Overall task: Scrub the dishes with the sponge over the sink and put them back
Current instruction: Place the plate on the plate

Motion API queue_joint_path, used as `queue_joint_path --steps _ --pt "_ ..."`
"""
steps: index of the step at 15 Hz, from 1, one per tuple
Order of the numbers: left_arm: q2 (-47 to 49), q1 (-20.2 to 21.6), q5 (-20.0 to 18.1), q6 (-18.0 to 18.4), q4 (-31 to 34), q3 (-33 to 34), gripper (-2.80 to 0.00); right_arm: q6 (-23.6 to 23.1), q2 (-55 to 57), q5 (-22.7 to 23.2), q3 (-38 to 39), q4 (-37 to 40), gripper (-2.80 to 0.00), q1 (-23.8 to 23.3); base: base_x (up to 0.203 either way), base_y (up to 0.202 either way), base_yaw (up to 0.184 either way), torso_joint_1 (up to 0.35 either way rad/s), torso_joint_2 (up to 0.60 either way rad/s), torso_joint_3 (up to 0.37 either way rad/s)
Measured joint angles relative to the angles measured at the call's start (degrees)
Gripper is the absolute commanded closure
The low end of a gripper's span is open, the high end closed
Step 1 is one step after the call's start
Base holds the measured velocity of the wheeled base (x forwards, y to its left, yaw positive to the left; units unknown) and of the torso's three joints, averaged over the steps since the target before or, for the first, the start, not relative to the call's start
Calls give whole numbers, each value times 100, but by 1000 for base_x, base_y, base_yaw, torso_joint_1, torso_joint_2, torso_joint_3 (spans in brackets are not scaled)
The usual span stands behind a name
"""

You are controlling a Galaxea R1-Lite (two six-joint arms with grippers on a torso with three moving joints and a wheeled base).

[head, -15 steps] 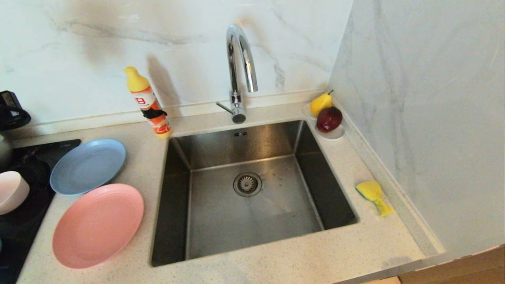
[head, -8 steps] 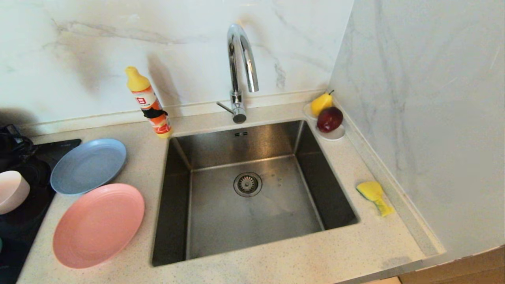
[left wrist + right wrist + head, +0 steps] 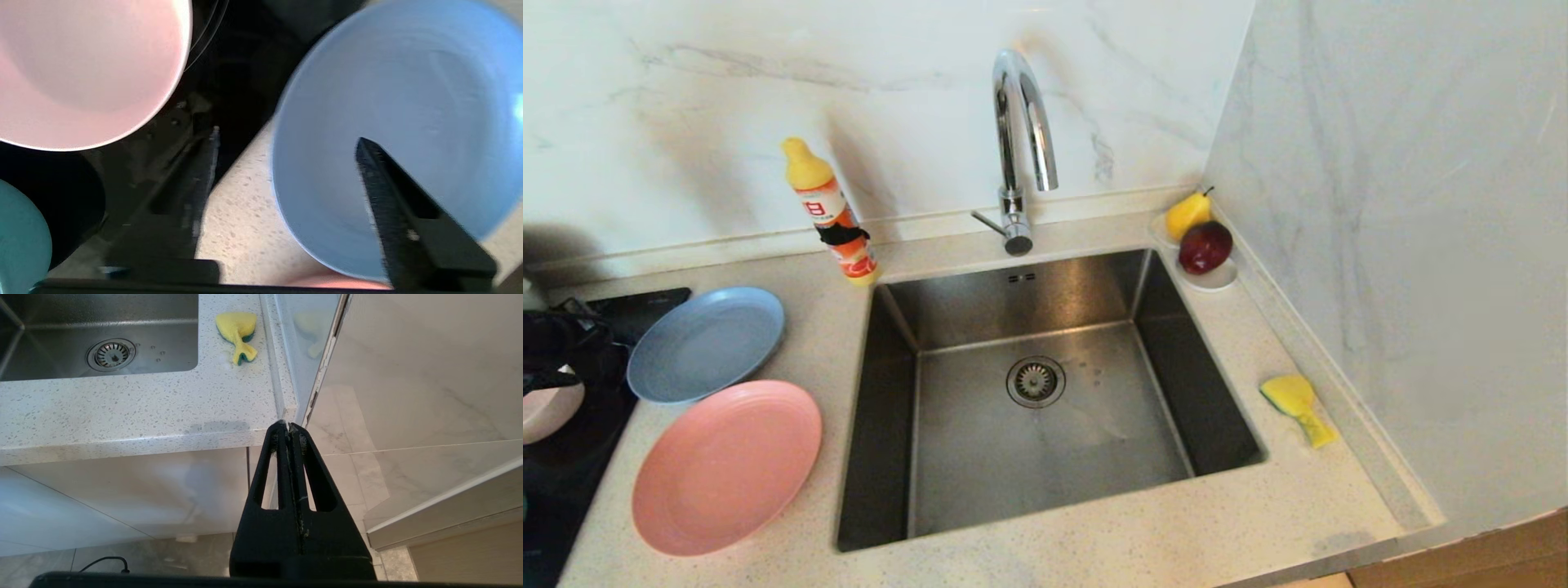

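At the left edge of the head view, the left gripper (image 3: pixel 556 351) appears only as a dark mass over the black cooktop (image 3: pixel 645 304), partly covering the pale pink bowl (image 3: pixel 547 412); its fingers cannot be read here. Beside it lie the grey-blue plate (image 3: pixel 707 343) and the pink plate (image 3: pixel 727 465) on the speckled counter (image 3: pixel 1094 539). The sink (image 3: pixel 1045 392) sits centre, under the tap (image 3: pixel 1021 147); a detergent bottle (image 3: pixel 829 212) stands at its far left corner. The sponge (image 3: pixel 1297 404) lies on the counter right of the sink. A saucer (image 3: pixel 1217 280) with a pear (image 3: pixel 1186 214) and a dark red fruit (image 3: pixel 1205 247) sits in the corner.

In the left wrist view, the fingers (image 3: pixel 384 183) are spread apart and hold nothing, one over the grey-blue plate, one over the cooktop edge. The pale pink bowl and teal bowl (image 3: pixel 20 237) are cut off by the frame.

In the right wrist view, the right gripper (image 3: pixel 289 426) is above counter height, by the front corner, fingers pressed together, empty; only the sink's near corner shows.
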Motion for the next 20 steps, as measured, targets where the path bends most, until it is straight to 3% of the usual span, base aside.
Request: queue_joint_path --steps 7,12,16,20 --pt "250 2 -684 -345 -1 -6 -280 0 0 1 0 -2 0 0 0 0 0 0 0 0" --pt "426 2 -743 -428 -25 -27 -280 -2 0 0 0 -2 0 0 0 0 0 0 0 0" --pt "465 2 -1136 -606 -53 -74 -280 0 0 -3 0 -2 0 0 0 0 0 0 0 0" --pt "525 -54 -1175 -630 -97 -165 -280 -2 0 0 0 -2 0 0 0 0 0 0 0 0"
